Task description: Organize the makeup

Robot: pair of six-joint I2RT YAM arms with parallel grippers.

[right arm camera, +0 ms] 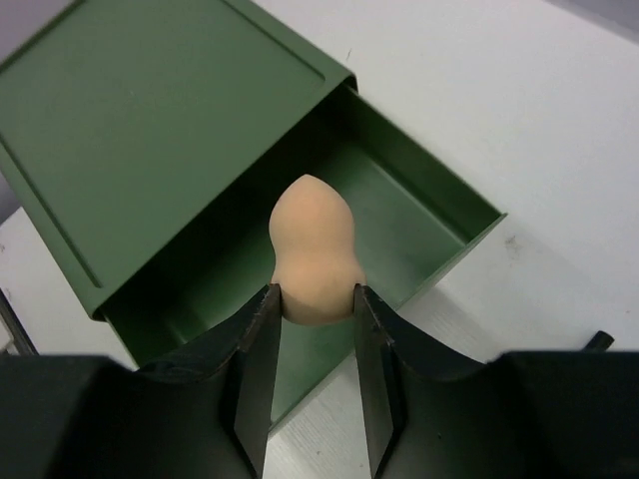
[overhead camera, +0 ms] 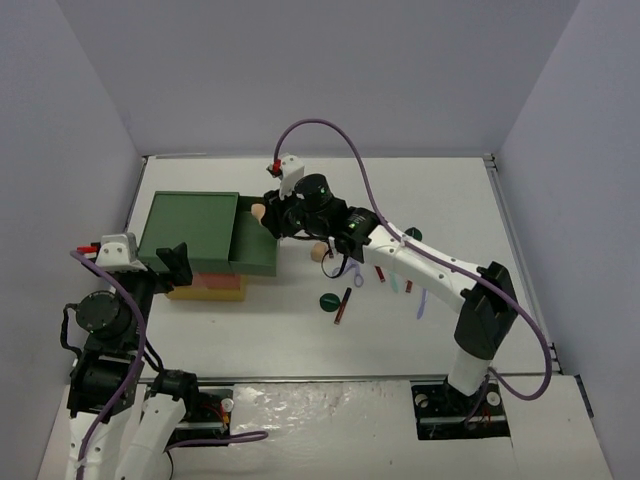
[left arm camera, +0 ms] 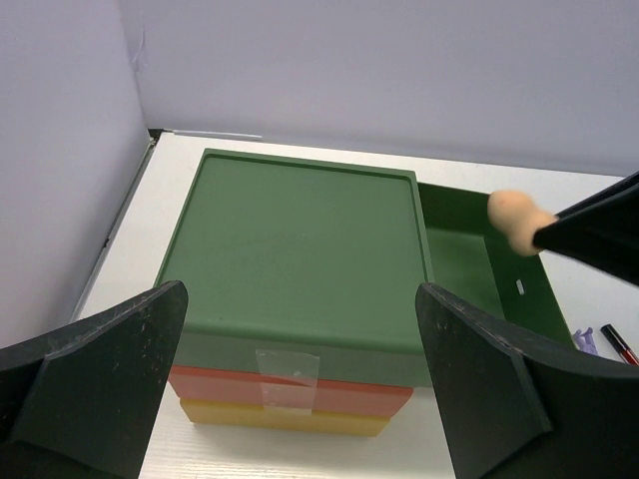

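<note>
My right gripper (overhead camera: pixel 268 216) is shut on a peach egg-shaped sponge (right arm camera: pixel 315 254) and holds it over the open green top drawer (right arm camera: pixel 409 215) of the drawer box (overhead camera: pixel 190 232). The sponge also shows in the left wrist view (left arm camera: pixel 514 218). On the table right of the box lie a second peach sponge (overhead camera: pixel 320 251), a lavender scissor-like tool (overhead camera: pixel 355 271), dark-red sticks (overhead camera: pixel 343 306), two dark green discs (overhead camera: pixel 327 300), a mint stick (overhead camera: pixel 396 282) and a lavender stick (overhead camera: pixel 421 304). My left gripper (left arm camera: pixel 300 399) is open and empty, facing the box's closed side.
The box has a green top (left arm camera: pixel 300 235) with a red layer (left arm camera: pixel 290 389) and a yellow layer below, taped on the side facing the left wrist. Grey walls enclose the white table (overhead camera: pixel 440 190) on three sides. The right arm (overhead camera: pixel 420 255) stretches across the scattered items.
</note>
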